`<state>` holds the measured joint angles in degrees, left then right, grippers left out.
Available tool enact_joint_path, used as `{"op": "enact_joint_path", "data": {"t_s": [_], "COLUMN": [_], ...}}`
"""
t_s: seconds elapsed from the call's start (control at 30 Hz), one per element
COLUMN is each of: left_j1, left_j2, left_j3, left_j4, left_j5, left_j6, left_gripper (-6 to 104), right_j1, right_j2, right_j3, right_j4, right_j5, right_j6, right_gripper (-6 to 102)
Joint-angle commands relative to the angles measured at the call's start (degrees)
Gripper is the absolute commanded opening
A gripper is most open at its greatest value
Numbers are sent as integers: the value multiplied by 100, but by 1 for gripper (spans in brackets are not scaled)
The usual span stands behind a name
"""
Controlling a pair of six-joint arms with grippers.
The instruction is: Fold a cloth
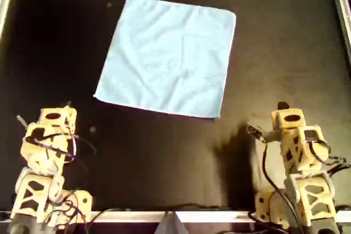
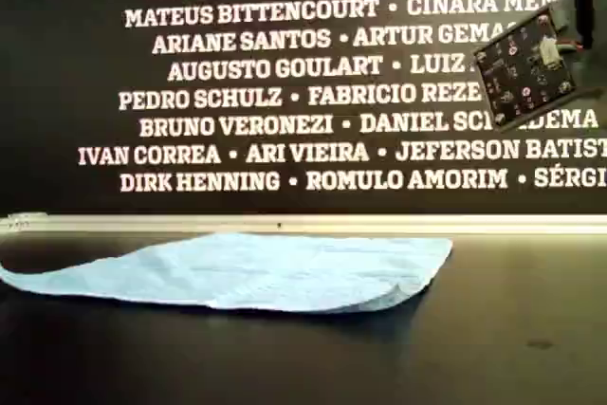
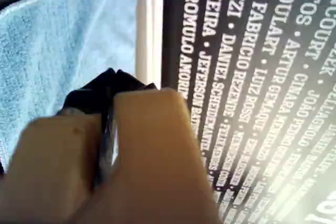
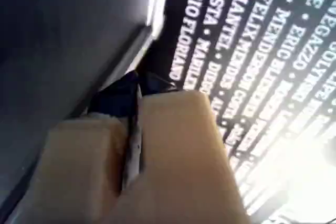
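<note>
On the dark counter (image 1: 285, 53) in the overhead view, the cloth (image 1: 167, 56) lies flat and unfolded toward the far side. Left wrist view: the left tool (image 3: 107, 95) is closed, empty. Right wrist view: the right tool (image 4: 135, 90) likewise.

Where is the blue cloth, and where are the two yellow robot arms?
cloth (image 1: 167, 56), overhead view, middle of the fabric
left arm (image 1: 46, 152), overhead view, yellow body
right arm (image 1: 301, 152), overhead view, yellow body
</note>
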<state>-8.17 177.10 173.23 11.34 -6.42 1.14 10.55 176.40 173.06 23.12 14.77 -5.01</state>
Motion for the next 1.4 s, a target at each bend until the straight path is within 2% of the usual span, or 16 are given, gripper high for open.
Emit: {"op": "enact_joint_path", "data": {"t_s": [0.0,1.37], "left_j1": [132,132], "left_j2": [105,105], "left_j3": [-79,-79], "left_j4": [3656,3656], "left_j5": [18,18], "left_j6": [-35,-35], "left_gripper": [-1,-1], "right_j1": [149,237], "right_j2": [211,211], "right_j3": [70,70], "right_j4": [2698,2698], "right_j5": [-53,-53], "right_j6": [-26,9], "right_gripper": [1,1]}}
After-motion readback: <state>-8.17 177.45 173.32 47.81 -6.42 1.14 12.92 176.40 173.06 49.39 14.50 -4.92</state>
